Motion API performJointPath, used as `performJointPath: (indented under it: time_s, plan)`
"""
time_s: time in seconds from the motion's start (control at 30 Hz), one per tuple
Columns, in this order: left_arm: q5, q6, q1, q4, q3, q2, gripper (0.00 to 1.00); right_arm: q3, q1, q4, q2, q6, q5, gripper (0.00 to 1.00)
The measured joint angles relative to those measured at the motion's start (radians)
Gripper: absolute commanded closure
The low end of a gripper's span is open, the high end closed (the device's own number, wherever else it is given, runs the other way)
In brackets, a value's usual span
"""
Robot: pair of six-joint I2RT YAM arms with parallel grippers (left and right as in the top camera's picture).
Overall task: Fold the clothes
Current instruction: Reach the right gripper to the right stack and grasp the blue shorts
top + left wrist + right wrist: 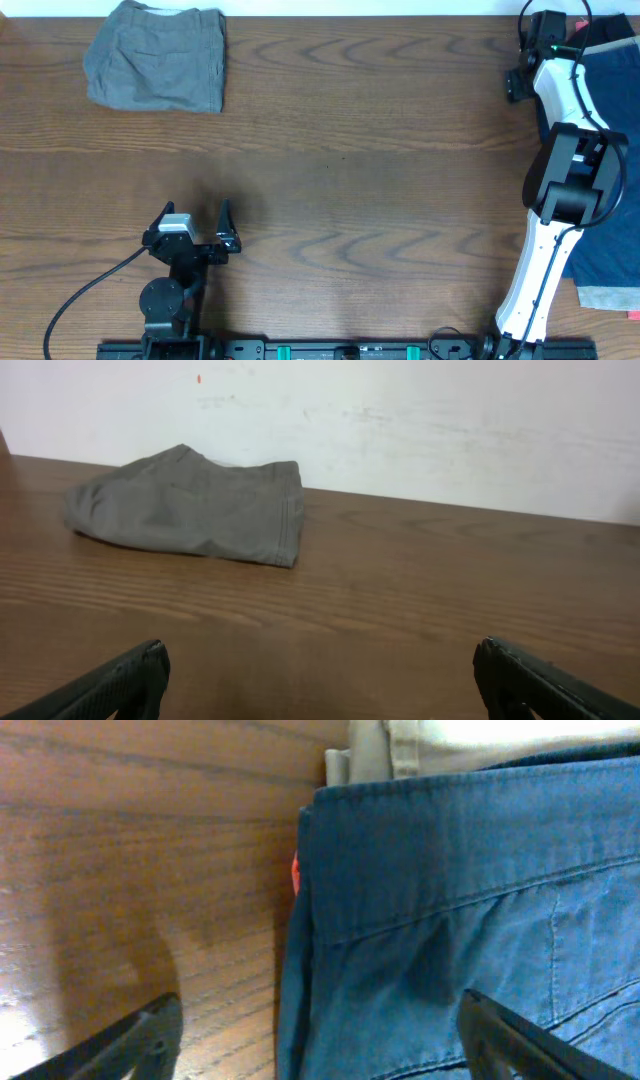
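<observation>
— Navy shorts (450,920) right under the right hand (320,1040), heaped at the right edge of the counter (380,150) against a beige pair (400,750); grey shorts (157,55) bundled far left.
— Risk?
— Snagging beige along with navy: edges touching.
— Hands?
— Right spread wide over navy cloth, gripping nothing. Left hand (320,680) equally wide, empty, above bare wood.

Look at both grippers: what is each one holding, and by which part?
Nothing is held. The left gripper is open over the table, apart from the grey shorts; the right gripper is open above the blue shorts.
</observation>
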Motion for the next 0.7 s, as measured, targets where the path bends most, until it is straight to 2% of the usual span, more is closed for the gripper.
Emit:
performJointPath:
  time_s: [0.1,0.17,0.27,0.33,0.47,0.53,0.7]
  plan:
    - [0.0,0.0,0.0,0.0,0.0,0.0,0.02,0.0,-0.009,0.002,0.005,-0.003,-0.001,0.28]
    - [0.0,0.0,0.0,0.0,0.0,0.0,0.02,0.0,-0.021,0.0,0.005,-0.005,0.0,0.47]
    - [0.0,0.0,0.0,0.0,0.0,0.0,0.02,0.0,-0.035,-0.008,0.006,-0.006,0.0,0.53]
    - [0.0,0.0,0.0,0.0,0.0,0.0,0.02,0.0,-0.042,-0.008,0.006,-0.008,-0.001,0.62]
    - [0.0,0.0,0.0,0.0,0.0,0.0,0.02,0.0,-0.045,-0.011,0.006,0.001,-0.007,0.9]
    - [0.0,0.0,0.0,0.0,0.0,0.0,0.02,0.0,-0.044,-0.012,0.006,0.001,-0.01,0.99]
    - [0.0,0.0,0.0,0.0,0.0,0.0,0.02,0.0,-0.044,-0.012,0.006,0.027,-0.005,0.99]
